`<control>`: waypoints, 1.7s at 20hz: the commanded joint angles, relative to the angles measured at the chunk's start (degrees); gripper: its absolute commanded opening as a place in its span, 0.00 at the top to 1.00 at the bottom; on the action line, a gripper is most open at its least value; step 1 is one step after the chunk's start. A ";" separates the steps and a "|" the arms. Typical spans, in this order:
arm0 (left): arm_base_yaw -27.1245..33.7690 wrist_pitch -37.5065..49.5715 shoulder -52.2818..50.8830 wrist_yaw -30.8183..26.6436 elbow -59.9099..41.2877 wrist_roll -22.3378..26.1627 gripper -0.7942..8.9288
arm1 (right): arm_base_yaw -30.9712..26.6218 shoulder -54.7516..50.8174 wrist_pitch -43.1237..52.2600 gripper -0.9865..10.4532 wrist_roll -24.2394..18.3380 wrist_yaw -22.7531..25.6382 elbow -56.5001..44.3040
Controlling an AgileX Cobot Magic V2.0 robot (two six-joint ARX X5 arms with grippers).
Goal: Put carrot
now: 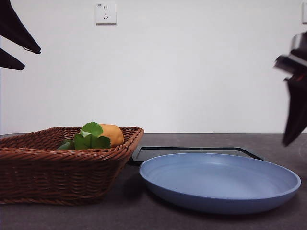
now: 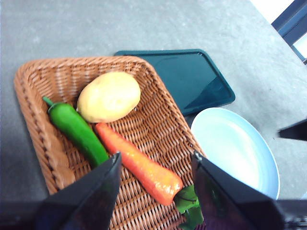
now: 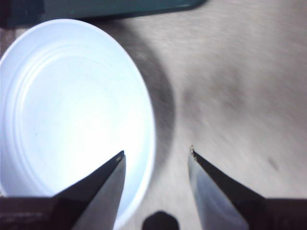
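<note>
The carrot (image 2: 141, 164), red-orange with green leaves (image 2: 188, 205) at its thick end, lies in a brown wicker basket (image 2: 158, 96). In the front view only its leaves (image 1: 91, 136) show above the basket rim (image 1: 62, 158). My left gripper (image 2: 156, 163) hangs open high above the carrot, and its black tips (image 1: 19, 40) show at the top left of the front view. My right gripper (image 3: 156, 153) is open and empty above the edge of the blue plate (image 3: 72, 105); it shows dark and blurred at the right edge of the front view (image 1: 295, 96).
In the basket also lie a tan-yellow potato (image 2: 109, 97) and a green pepper (image 2: 76, 130). The potato (image 1: 112, 134) shows above the rim in the front view. The blue plate (image 1: 218, 184) stands right of the basket, with a dark green tray (image 1: 192, 151) behind it.
</note>
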 commanded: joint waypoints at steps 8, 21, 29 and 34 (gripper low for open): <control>-0.33 0.76 0.37 0.48 0.72 -0.26 0.65 | 1.90 12.61 8.13 0.81 0.61 -0.15 0.76; -11.04 4.61 0.79 -7.96 0.72 -5.95 0.61 | -0.98 0.52 -0.63 0.91 0.70 -4.07 0.79; -22.93 -3.23 15.06 -21.88 6.25 -8.52 0.61 | -3.48 -18.03 -6.62 0.91 0.37 0.09 0.79; -23.87 -13.00 28.87 -24.83 16.55 -9.18 0.61 | -3.48 -21.16 -7.63 0.91 0.33 0.37 0.79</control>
